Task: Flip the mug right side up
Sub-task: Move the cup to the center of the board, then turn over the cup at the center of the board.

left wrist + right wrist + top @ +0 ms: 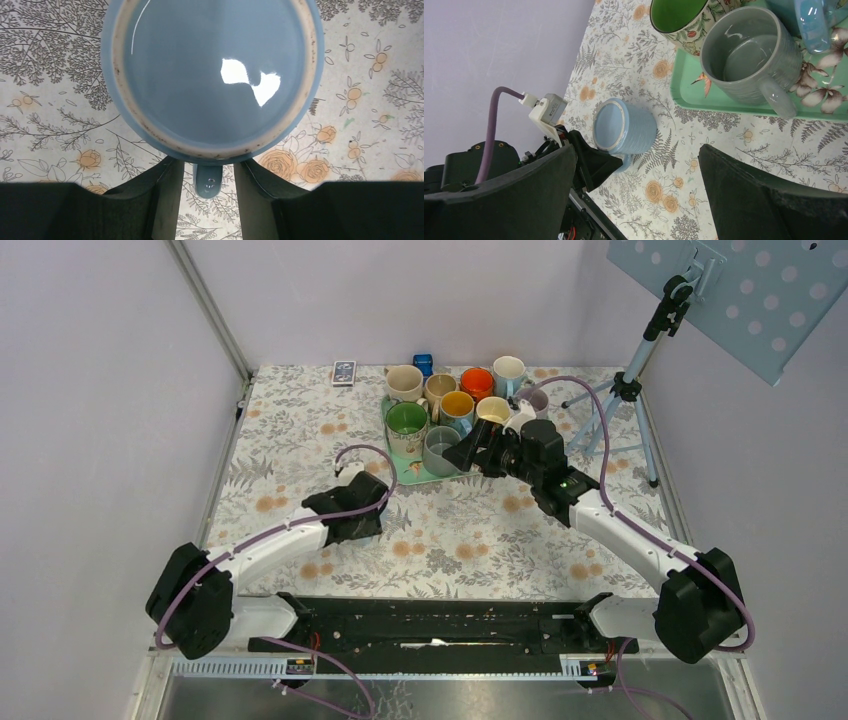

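Blue mug (210,75) upside down, just left of the worktop's (450,540) middle, its handle between the left fingers (162,200).

Nearest, the left fingers stand apart on either side of the mug's handle, with a gap showing on each side; the mug rests base-up on the flowered cloth. Beyond it, toward the far edge, the right fingers (764,195) hang spread wide and hold nothing, by the near side of the green tray (704,100). On the tray a grey mug (749,55) stands upright, with more mugs crowded behind it along the far edge.
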Robot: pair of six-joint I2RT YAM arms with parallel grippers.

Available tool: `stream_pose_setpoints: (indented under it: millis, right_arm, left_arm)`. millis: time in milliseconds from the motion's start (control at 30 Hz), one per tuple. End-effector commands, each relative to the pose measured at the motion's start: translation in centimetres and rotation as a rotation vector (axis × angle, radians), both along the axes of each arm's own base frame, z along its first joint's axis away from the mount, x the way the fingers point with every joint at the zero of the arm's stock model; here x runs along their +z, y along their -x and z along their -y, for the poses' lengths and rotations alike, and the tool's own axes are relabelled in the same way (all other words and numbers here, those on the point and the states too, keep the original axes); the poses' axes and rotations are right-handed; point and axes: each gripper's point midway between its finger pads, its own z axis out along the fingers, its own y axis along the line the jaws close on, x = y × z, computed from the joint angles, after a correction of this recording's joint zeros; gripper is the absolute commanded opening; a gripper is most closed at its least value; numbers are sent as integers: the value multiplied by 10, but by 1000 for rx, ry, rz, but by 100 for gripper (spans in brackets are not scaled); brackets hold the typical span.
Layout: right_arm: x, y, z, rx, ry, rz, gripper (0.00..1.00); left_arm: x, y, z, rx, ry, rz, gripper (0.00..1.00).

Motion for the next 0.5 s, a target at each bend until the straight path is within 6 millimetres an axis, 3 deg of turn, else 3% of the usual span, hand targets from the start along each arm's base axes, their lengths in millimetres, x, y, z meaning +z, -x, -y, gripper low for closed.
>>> stream_pose_setpoints:
  millis: [0, 467]
  right_arm:
    - [16, 1, -6, 25, -46, 45, 100]
    - [14, 4, -10, 55, -54, 29, 100]
  left_arm:
    - [8, -12, -4, 51, -18, 108, 44]
    - [3, -11, -11, 90, -8, 218, 42]
